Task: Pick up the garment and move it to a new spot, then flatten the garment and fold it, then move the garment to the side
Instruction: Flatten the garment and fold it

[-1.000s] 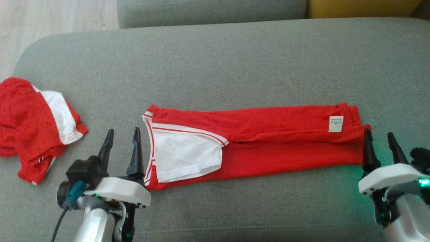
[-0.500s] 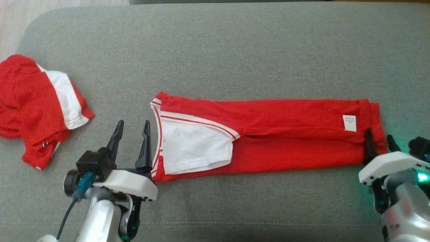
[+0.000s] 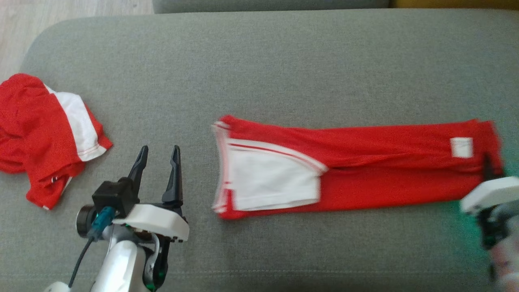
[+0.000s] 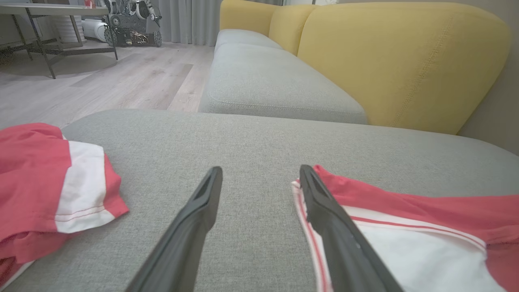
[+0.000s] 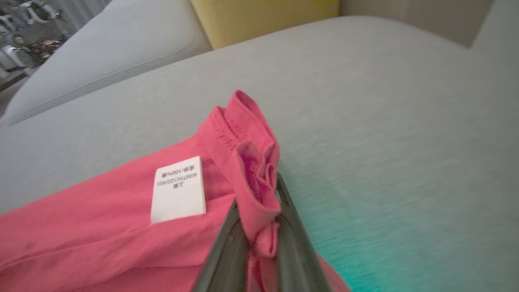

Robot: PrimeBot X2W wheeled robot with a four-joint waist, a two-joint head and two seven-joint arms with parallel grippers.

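The garment (image 3: 365,170), red with a white side panel and folded into a long strip, lies across the grey sofa cushion (image 3: 284,73). My right gripper (image 3: 490,167) is at its right end, shut on the bunched red hem (image 5: 259,170), beside the white care label (image 5: 178,188). My left gripper (image 3: 159,149) stands open over bare cushion a little left of the garment's striped left edge (image 4: 302,211), apart from it, with nothing between its fingers (image 4: 202,211). The right half of the head view is blurred.
A second red and white garment (image 3: 40,134) lies crumpled near the cushion's left edge. Wooden floor (image 3: 61,12) lies beyond that edge. Another grey seat (image 4: 263,81) and a yellow backrest (image 4: 405,61) stand behind the cushion.
My right gripper has shut on the garment's right hem and moved right, dragging the garment away from the left gripper. The left gripper has held its place. The head camera has shifted slightly.
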